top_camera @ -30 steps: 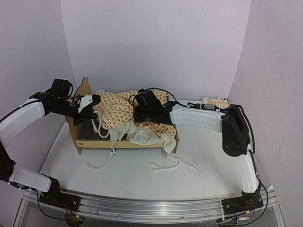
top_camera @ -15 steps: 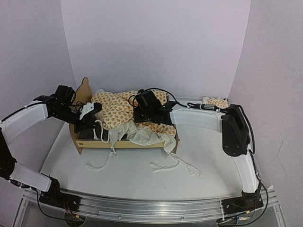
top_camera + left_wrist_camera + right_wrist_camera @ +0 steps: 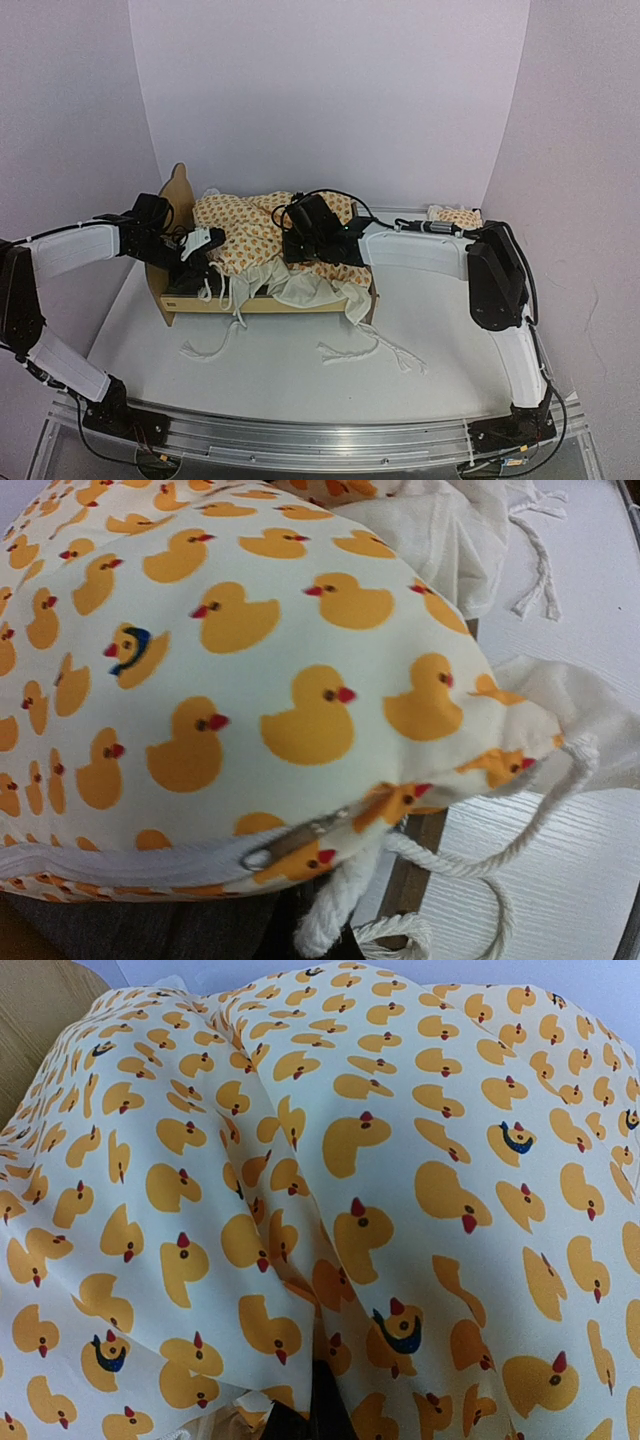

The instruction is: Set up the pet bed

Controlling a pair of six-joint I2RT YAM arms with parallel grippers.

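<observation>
The pet bed [image 3: 262,302] is a light plywood frame with a scalloped headboard [image 3: 180,190] at the left. A duck-patterned mattress cushion [image 3: 250,232] lies bunched on top of it, and its white ruffle spills over the near rail. My left gripper [image 3: 198,262] sits low at the headboard end, shut on the cushion's white cord [image 3: 338,905] just under the zipped corner [image 3: 300,840]. The wooden rail [image 3: 415,855] shows beside it. My right gripper [image 3: 302,246] is on the cushion's middle, shut on a pinched fold of duck fabric [image 3: 330,1260]. Fabric hides most of both pairs of fingers.
A small matching pillow [image 3: 456,215] lies at the back right by the right arm's elbow. Loose white tie cords [image 3: 372,350] trail over the table in front of the bed, with another cord [image 3: 208,345] at the left. Pale walls close in on three sides.
My left gripper has come down and to the right with the cushion's cord, inside the headboard end of the bed. The right gripper has stayed put.
</observation>
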